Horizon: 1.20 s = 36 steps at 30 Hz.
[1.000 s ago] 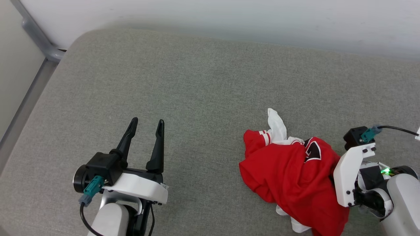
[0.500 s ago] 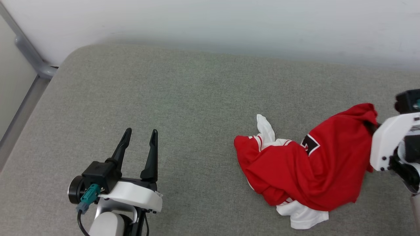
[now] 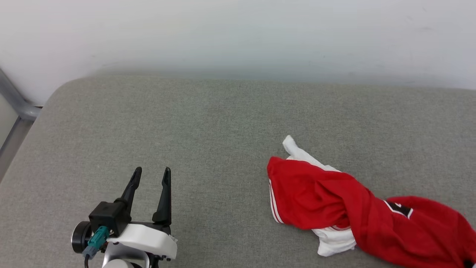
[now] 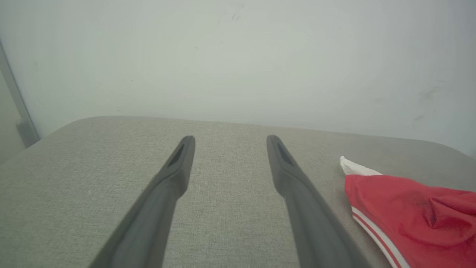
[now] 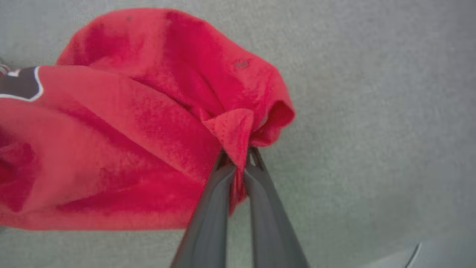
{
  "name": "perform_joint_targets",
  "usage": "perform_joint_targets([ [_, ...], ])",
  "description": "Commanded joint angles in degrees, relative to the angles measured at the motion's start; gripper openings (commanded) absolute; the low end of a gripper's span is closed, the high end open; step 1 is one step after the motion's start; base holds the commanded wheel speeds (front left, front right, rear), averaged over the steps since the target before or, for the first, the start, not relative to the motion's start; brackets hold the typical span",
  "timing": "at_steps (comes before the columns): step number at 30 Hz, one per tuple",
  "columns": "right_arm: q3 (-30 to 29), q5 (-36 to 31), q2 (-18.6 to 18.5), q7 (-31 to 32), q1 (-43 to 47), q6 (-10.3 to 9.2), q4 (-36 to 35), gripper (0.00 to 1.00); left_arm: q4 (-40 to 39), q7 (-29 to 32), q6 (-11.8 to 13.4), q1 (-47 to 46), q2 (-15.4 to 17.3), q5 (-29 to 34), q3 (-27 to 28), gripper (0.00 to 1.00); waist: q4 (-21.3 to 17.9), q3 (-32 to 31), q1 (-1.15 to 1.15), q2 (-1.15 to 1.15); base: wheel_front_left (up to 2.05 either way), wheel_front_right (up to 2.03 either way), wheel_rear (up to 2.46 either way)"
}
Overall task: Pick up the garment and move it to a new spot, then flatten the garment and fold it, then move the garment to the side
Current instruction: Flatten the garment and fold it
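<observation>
Red cloth with white parts, the garment [image 3: 327, 193] lies bunched on the right side of a grey woven cushion [image 3: 186, 123]. In the head view it runs from the middle towards the lower right corner. Its left end is a rounded red lump edged by striped trim [image 3: 273, 203]. A white sleeve [image 3: 333, 242] pokes out under its near side, and another white tip points away towards the wall. A patch of black lettering [image 3: 399, 208] outlined in white shows on a twisted red fold; which letters they are I cannot tell.

In the right wrist view the right gripper [image 5: 238, 156] has its two dark fingers pressed close together on a small peak of the red fabric [image 5: 130, 130]. The cloth is pinched between the tips and spreads away from them to the left of that view, over the grey cushion.

The left gripper [image 3: 151, 174] sits at the lower left of the head view, well apart from the garment, with its fingers spread wide and nothing between them. In its own wrist view the fingers [image 4: 174, 175] frame bare cushion, and the garment's red end [image 4: 409, 219] with its white stripes lies off to the right of them, not touching.

Behind the cushion's far edge stands a plain pale wall [image 3: 238, 33]. At the far left a grey rail [image 3: 15, 106] runs beside the cushion's rounded corner.
</observation>
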Motion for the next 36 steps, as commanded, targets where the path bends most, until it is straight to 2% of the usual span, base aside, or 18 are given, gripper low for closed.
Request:
perform_joint_targets([
  [1, -0.9, 0.0, 0.8, -0.8, 1.8, -0.04, 1.2, 0.0, 0.2, -0.1, 0.2, 0.9, 0.4, 0.4, 0.1, 1.0, -0.4, -0.6, 0.01, 0.0, 0.0, 0.0, 0.0],
  [3, -1.7, 0.5, 1.7, -2.6, 2.6, -0.03, 2.7, 0.0, 0.3, -0.1, 0.4, 1.3, 0.6, 0.3, 0.2, 1.0, -0.5, -1.0, 0.01, 0.0, 0.0, 0.0, 0.0],
  [4, -1.8, 0.3, 2.0, -3.8, 3.0, -0.03, 3.6, 0.24, 0.4, -0.1, 0.5, 1.7, 0.6, 0.2, 0.2, 1.0, -0.6, -1.1, 0.01, 0.0, 0.0, 0.0, 0.0],
  [5, -2.1, 0.7, 2.3, -5.1, 2.9, -0.04, 4.4, 0.96, 0.4, -0.1, 0.5, 1.9, 0.7, 0.1, 0.2, 1.0, -0.7, -1.3, 0.01, 0.0, 0.0, 0.0, 0.0],
  [6, -1.9, 1.1, 2.4, -6.7, 2.5, -0.04, 5.0, 1.0, 0.5, -0.1, 0.6, 2.0, 0.7, 0.1, 0.2, 1.0, -0.7, -1.5, 0.01, 0.0, 0.0, 0.0, 0.0],
  [7, -1.9, 1.1, 2.4, -6.7, 2.5, -0.04, 5.0, 1.0, 0.5, -0.1, 0.6, 2.0, 0.7, 0.1, 0.2, 1.0, -0.7, -1.5, 0.01, 0.0, 0.0, 0.0, 0.0],
  [15, 0.2, -0.2, 3.1, -24.4, 0.6, -0.03, 4.2, 1.0, 0.2, 0.4, 1.3, 3.8, 1.0, -0.3, 0.0, 1.0, -0.4, -3.6, 0.01, 0.0, 0.0, 0.0, 0.0],
  [22, 7.8, -3.7, 3.2, -34.4, 0.8, -0.03, -1.1, 1.0, -0.1, 0.7, 1.9, 4.7, 1.2, -0.5, 0.0, 1.0, -0.1, -5.1, 0.01, 0.0, 0.0, 0.0, 0.0],
  [26, 15.3, -4.7, 3.2, -36.6, 3.4, -0.03, -7.0, 1.0, -0.1, 0.8, 2.5, 4.8, 1.1, -0.7, -0.2, 1.0, -0.2, -6.1, 0.01, 0.0, 0.0, 0.0, 0.0],
  [36, 22.4, -5.5, 3.2, -33.3, 9.3, -0.03, -17.7, 1.0, 1.0, 1.2, 3.0, 4.5, 1.7, -0.7, -0.6, 1.0, -1.7, -6.6, 0.01, 0.0, 0.0, 0.0, 0.0],
])
